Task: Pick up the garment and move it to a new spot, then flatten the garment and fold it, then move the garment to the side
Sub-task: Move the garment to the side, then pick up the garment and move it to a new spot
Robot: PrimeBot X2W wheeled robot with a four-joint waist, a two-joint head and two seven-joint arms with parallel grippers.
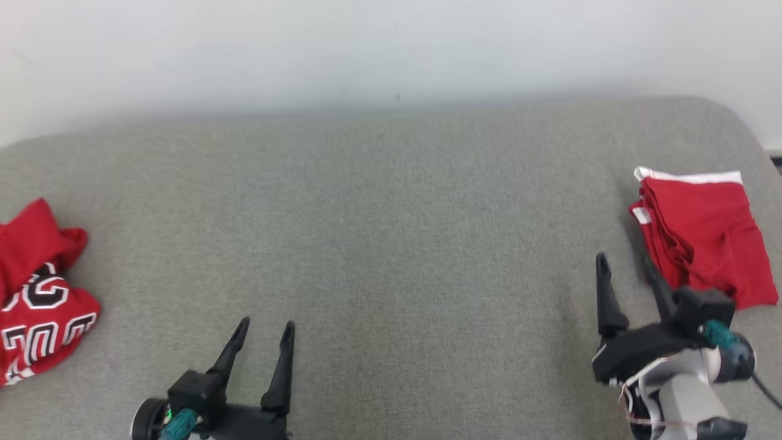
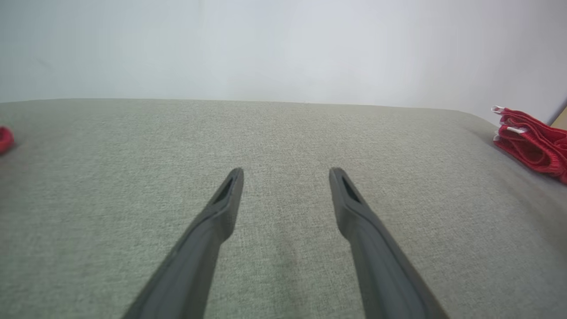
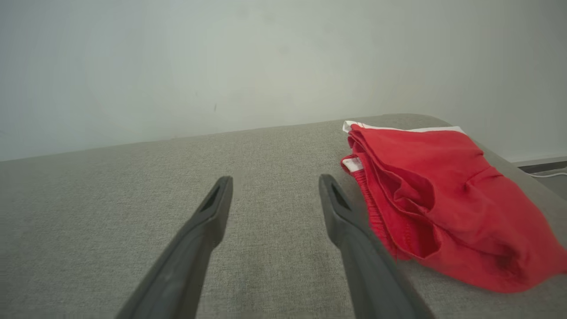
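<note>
The garment (image 1: 702,238) is red with white trim and lies folded at the far right of the grey cushioned surface (image 1: 391,244). My right gripper (image 1: 625,263) stands open just left of it, its right finger close beside the folded edge, nothing between the fingers. In the right wrist view the garment (image 3: 443,204) lies right of the open gripper (image 3: 275,178). My left gripper (image 1: 266,324) is open at the lower left over bare fabric, empty. In the left wrist view the open gripper (image 2: 287,170) points across the surface, with the garment (image 2: 531,141) at the far right edge.
A second red garment (image 1: 43,293) with black and white lettering lies crumpled at the far left edge. A pale wall (image 1: 391,49) runs behind the surface. The surface rounds off at the right, where floor and a cable (image 3: 547,173) show.
</note>
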